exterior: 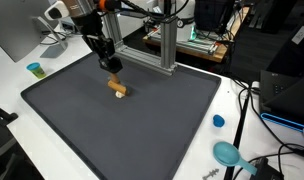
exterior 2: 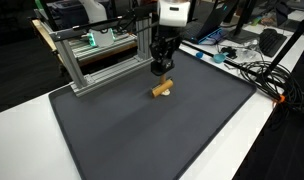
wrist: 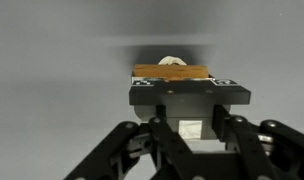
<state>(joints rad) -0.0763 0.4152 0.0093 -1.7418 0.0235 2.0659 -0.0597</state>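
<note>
Under end effector [exterior: 114, 70], wooden cylinder [exterior: 118, 90]; cup [exterior: 34, 69] apart

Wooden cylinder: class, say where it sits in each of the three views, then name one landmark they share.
In an exterior view: wooden cylinder left of centre, mid-height.
In an exterior view: cylinder at the centre.
Wrist view: cylinder upper centre.
Shared landmark: dark mat beneath it.

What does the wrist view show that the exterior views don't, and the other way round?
Only the wrist view: the black-and-white markings on the gripper. Only the exterior views: the white table, a metal frame, a blue cap and cables. Both: the cylinder and the gripper above it.
</note>
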